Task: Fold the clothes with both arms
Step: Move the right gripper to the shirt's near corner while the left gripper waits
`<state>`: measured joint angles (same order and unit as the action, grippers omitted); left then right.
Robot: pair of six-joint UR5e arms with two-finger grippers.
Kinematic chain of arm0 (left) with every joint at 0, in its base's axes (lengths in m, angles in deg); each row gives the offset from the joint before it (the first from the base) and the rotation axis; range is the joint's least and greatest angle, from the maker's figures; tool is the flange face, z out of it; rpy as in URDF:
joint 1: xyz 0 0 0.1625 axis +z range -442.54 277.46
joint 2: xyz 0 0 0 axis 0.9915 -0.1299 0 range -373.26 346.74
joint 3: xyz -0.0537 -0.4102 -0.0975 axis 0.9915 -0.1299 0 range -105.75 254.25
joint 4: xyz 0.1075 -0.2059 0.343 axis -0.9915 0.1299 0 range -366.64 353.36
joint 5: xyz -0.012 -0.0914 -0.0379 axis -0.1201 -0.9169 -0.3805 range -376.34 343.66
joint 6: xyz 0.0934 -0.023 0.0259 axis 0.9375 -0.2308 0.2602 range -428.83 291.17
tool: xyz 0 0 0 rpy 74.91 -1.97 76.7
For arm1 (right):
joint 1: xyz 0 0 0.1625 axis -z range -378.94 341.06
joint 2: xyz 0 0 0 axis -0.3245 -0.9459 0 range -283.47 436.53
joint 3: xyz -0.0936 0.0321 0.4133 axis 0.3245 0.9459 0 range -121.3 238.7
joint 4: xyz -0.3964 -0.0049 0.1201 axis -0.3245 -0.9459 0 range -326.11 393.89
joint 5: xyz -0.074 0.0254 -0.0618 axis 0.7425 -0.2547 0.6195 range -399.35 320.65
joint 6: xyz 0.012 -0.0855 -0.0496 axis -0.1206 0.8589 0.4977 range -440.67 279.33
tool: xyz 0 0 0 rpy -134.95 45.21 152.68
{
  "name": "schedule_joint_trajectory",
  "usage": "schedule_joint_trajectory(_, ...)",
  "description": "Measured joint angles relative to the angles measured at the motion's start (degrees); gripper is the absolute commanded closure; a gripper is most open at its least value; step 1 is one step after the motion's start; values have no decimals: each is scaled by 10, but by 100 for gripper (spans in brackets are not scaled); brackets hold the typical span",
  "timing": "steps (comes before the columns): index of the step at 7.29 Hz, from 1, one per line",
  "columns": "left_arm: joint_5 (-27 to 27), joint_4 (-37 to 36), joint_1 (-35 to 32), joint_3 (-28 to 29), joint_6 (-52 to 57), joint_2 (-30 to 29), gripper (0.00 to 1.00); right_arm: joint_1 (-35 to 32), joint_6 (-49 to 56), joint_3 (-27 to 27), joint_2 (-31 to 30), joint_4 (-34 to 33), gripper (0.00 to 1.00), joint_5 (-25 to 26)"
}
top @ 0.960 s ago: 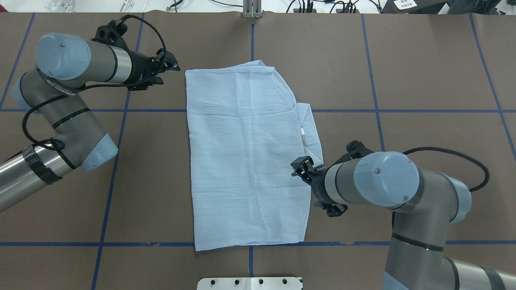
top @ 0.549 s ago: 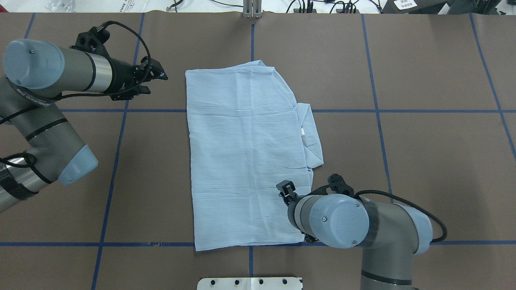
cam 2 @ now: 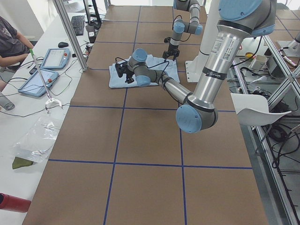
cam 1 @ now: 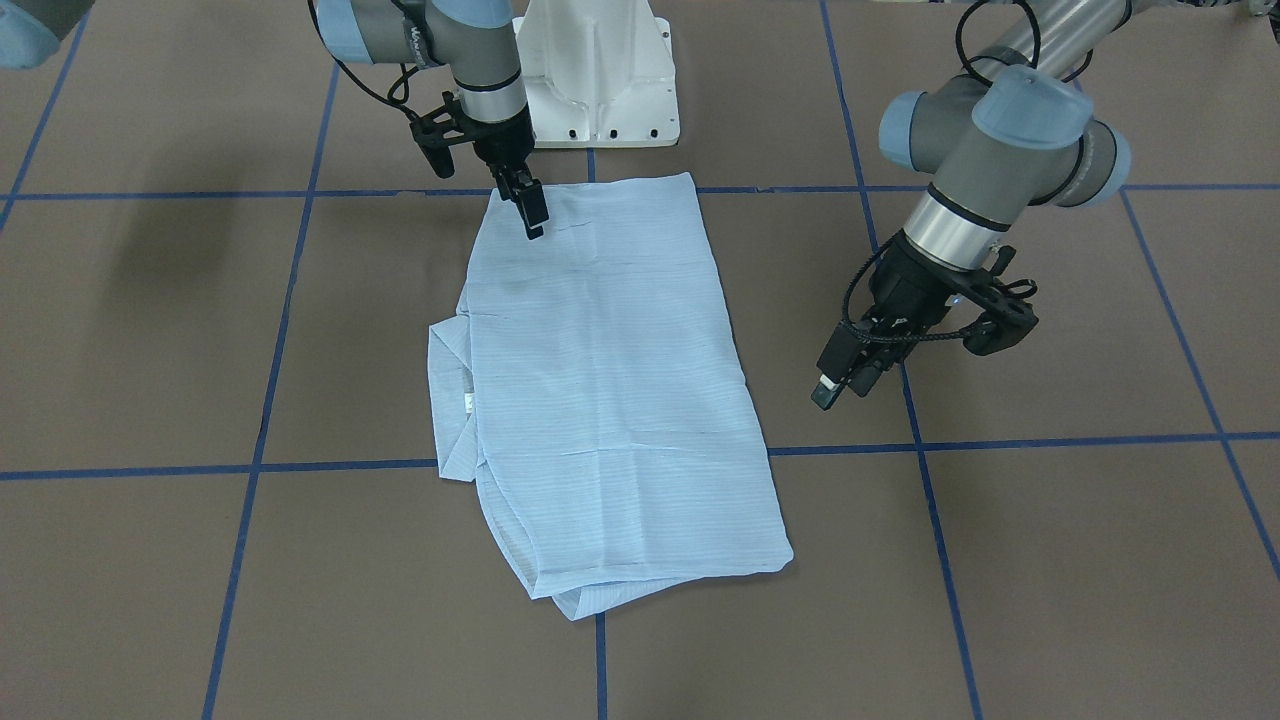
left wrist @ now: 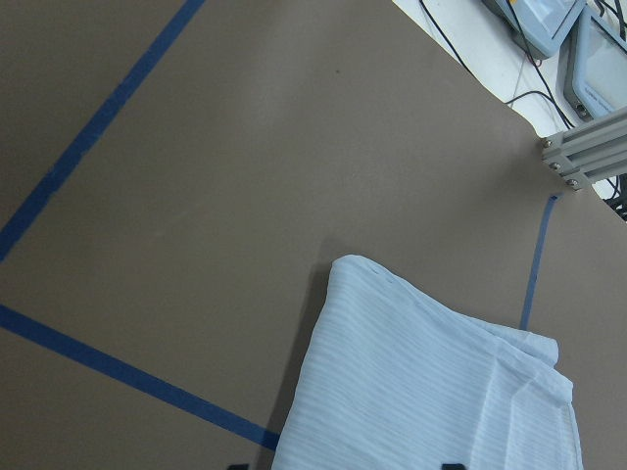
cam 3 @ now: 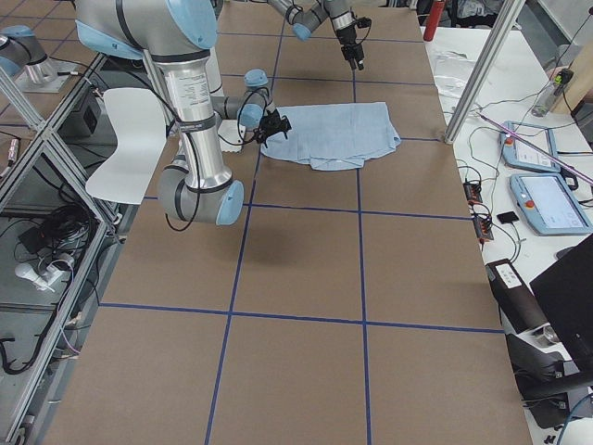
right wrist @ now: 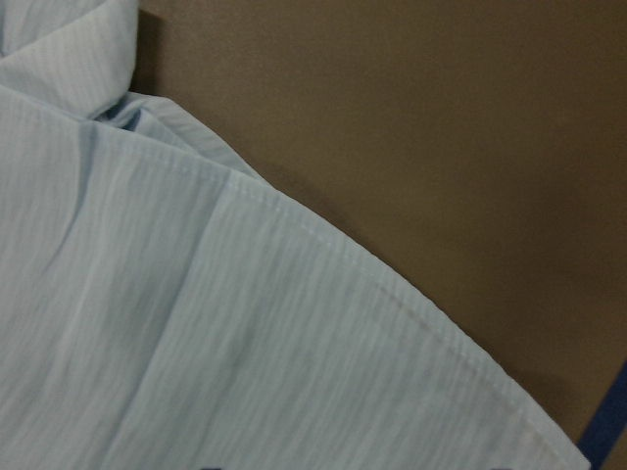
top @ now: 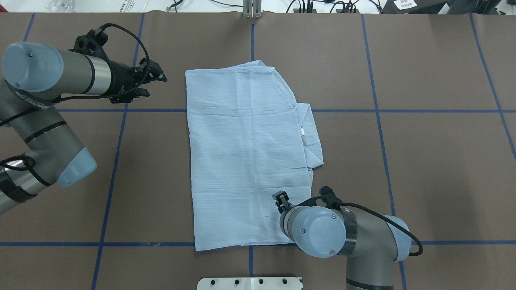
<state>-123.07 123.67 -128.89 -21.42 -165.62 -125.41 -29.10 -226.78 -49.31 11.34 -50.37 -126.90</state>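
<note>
The light-blue striped shirt [top: 246, 153] lies folded in a long rectangle at the table's middle [cam 1: 600, 390]. Its collar with the small label [top: 309, 137] sticks out on the right side. My left gripper [top: 155, 84] is open and empty, high over bare table left of the shirt's far left corner [cam 1: 838, 388]. Its wrist view shows that corner [left wrist: 421, 392]. My right gripper [cam 1: 532, 222] is open, pointing down over the shirt's near right corner. One of its fingers [top: 279, 197] shows past the wrist. Its wrist view shows the shirt's hem [right wrist: 196, 323] close up.
The table [top: 423, 161] is brown with blue tape lines. The white pedestal base [cam 1: 600, 70] stands at the near edge behind the shirt. A side table with tablets [cam 2: 54, 58] and a seated person [cam 2: 11, 42] lies beyond the far edge.
My right arm has swung from beside the collar down the shirt's right edge to its near right corner. My left arm has drawn back to the left, away from the shirt.
</note>
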Motion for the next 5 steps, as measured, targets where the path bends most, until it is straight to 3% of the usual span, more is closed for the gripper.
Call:
schedule_joint_trajectory(4,3,0,1,2,-1,0,29,16,-1,-4,-11,-1,8,-2)
schedule_joint_trajectory(5,3,0,1,2,-1,0,29,17,-1,-4,-13,-1,19,-2)
